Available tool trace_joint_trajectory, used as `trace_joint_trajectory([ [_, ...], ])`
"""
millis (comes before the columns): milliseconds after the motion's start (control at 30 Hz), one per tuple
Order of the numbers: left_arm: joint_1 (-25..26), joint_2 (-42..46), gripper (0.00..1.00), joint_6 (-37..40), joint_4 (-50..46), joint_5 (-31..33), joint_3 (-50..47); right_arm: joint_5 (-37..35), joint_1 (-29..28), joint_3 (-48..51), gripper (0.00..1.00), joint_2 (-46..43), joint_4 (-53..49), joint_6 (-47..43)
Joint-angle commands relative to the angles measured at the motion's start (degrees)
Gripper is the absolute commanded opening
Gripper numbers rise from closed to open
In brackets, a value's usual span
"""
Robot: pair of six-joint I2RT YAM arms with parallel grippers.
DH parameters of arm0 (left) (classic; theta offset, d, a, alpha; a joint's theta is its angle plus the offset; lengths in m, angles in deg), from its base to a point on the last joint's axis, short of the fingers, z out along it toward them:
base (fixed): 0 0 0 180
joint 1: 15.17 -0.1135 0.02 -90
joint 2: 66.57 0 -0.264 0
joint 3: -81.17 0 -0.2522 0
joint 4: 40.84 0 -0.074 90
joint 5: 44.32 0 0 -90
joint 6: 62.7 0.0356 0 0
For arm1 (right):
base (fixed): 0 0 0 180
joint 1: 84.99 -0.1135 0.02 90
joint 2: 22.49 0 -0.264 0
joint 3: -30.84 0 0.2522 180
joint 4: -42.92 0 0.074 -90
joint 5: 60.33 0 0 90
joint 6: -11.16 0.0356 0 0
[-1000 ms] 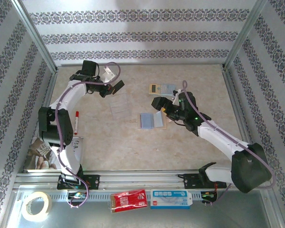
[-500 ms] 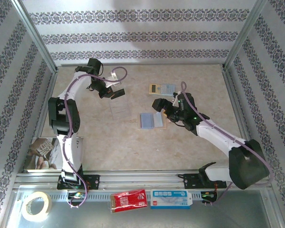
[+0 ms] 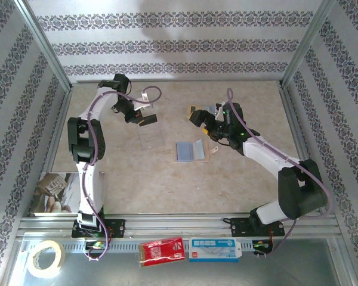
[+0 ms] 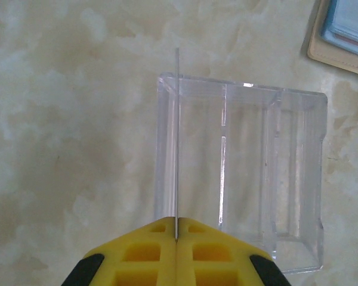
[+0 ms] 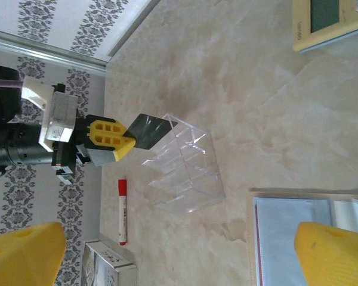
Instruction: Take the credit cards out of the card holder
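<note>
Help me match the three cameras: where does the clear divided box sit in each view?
Top external: the clear divided box lies left of centre, just below the dark card in the picture.
Left wrist: centre to right, with the card edge-on over its left side.
Right wrist: centre-left, next to the card.
Shared landmark: the open card holder, right of the box from above, top-right corner in the left wrist view, bottom right in the right wrist view.

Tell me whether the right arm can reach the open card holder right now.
Probably yes: the right arm hovers just beyond the card holder, jaws wide open, nothing lying between them.
</note>
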Motion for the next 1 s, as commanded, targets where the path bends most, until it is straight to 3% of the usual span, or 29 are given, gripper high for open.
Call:
trace_joint_trajectory([
  [0,-0.83,-1.08,0.02,2.65,-6.19,-3.09,2.64,2.23,0.96,-0.64,0.98,1.42,1.2,0.14],
  [167,-0.8,-2.46,0.12,1.67,-9.51,-2.69,5.4,2.67,1.59,-0.4,0.98,1.34,1.34,0.01],
  [467,-0.84,-0.88,0.22,-2.7,-6.32,-0.32,5.81,2.75,2.43,0.48,0.97,-0.4,0.94,-0.59],
  [600,-0.8,2.9,0.28,-7.39,-1.57,-1.5,3.45,-1.19,1.57,-0.51,0.95,-2.29,-5.08,-4.18],
  [800,-0.8,14.36,0.39,-21.88,16.63,-1.6,-8.82,-12.14,-4.02,-3.13,0.91,-4.06,-17.26,-12.07],
  [967,-0.84,27.34,0.6,-42.65,41.33,3.87,-27.63,-20.75,-10.85,-4.93,0.88,-2.06,-23.7,-15.19],
])
